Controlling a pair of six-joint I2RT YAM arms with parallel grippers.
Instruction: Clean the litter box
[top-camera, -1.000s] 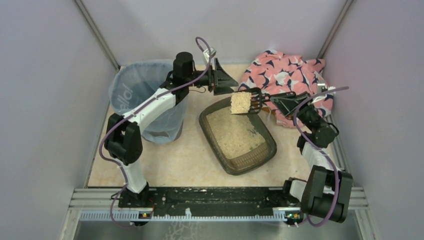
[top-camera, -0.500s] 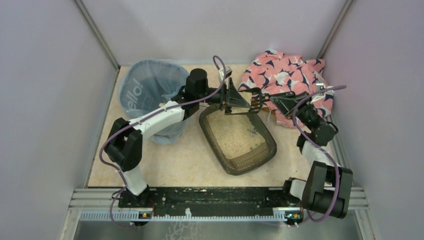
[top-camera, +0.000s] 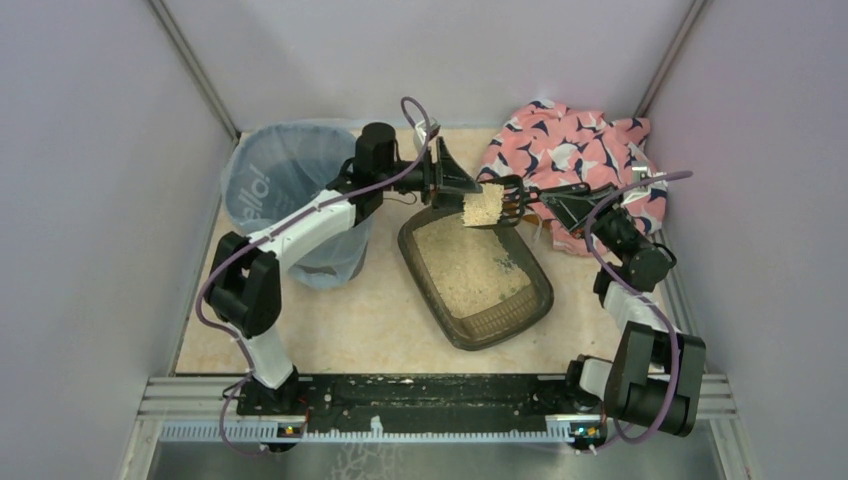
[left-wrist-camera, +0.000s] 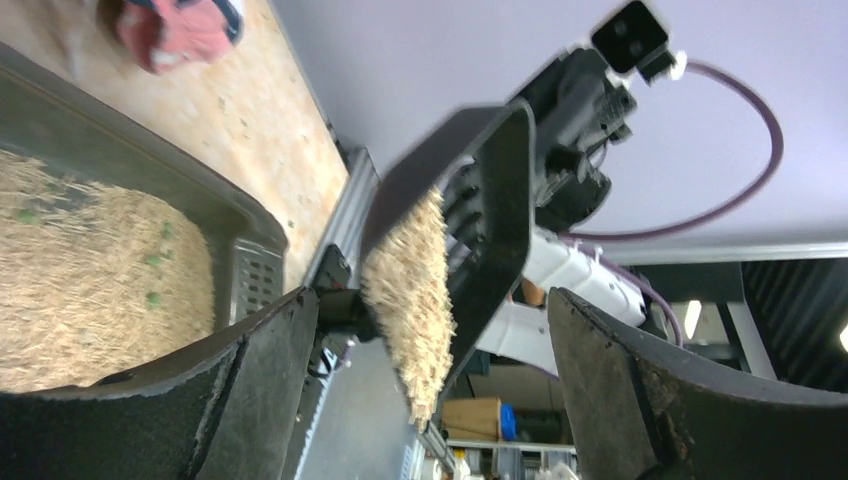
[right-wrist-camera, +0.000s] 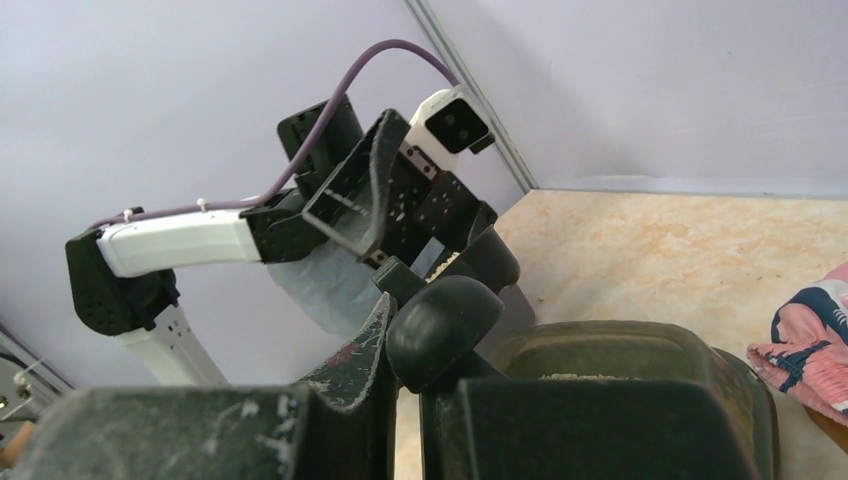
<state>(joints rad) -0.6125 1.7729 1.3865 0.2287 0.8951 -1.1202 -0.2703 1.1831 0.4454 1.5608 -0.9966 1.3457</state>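
The litter box (top-camera: 541, 297), a dark brown tray of beige litter, lies at the table's middle. Above its far end hangs the black slotted scoop (top-camera: 507, 203), heaped with litter and tilted. My right gripper (top-camera: 545, 200) is shut on the scoop's handle (right-wrist-camera: 440, 325) from the right. My left gripper (top-camera: 468, 184) stands open just left of the scoop's load. In the left wrist view the scoop (left-wrist-camera: 495, 220) and its litter sit between and beyond my wide fingers (left-wrist-camera: 255, 400), with the litter box (left-wrist-camera: 240, 240) at the left. Nothing is in the left gripper (left-wrist-camera: 430, 300).
A round bin (top-camera: 275, 185) lined with a translucent blue bag stands at the back left, under my left arm. A pink patterned cloth (top-camera: 575, 150) lies bunched at the back right, behind the right arm. Walls close in both sides and the back.
My left gripper swung right over the scoop, then drew back a little to the left. The bin shifted slightly with the arm. The right gripper and scoop held still.
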